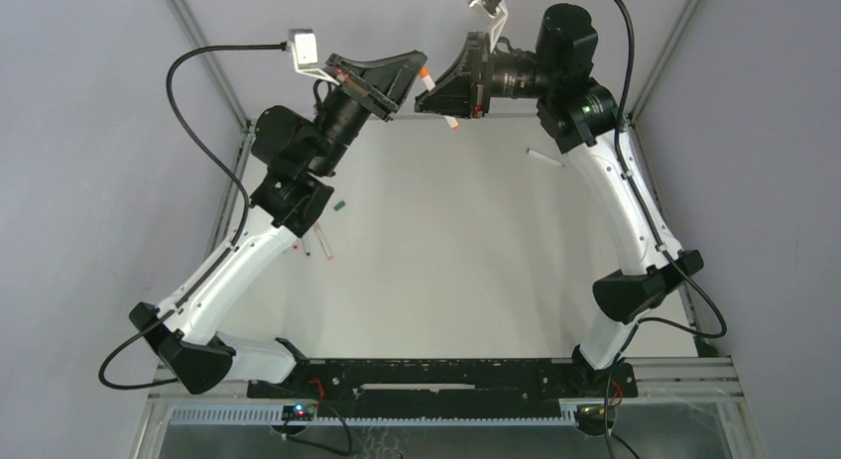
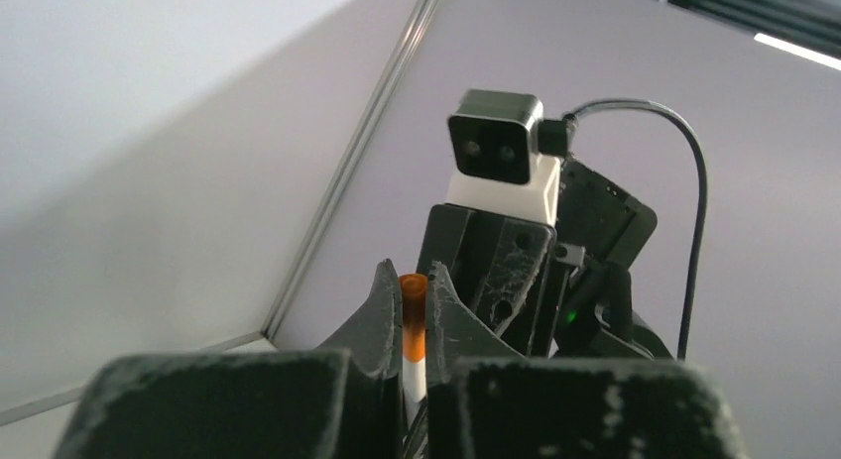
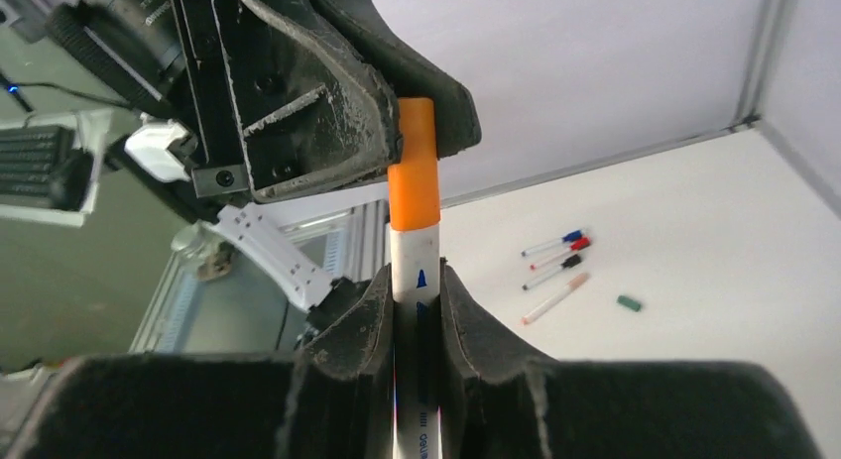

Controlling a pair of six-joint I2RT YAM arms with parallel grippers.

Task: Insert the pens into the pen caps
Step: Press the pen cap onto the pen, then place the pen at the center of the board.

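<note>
Pen (image 3: 413,249) stands vertical in R wrist view, orange cap (image 3: 414,176) up; R pincer (image 3: 415,278) clamps pen, L pincer (image 2: 411,281) cap.

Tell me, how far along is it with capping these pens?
Seemingly done: four pens lying capped. In hand: the right gripper holds a pen, the left gripper the orange cap on its tip. Left: the green cap and one loose pen.
</note>
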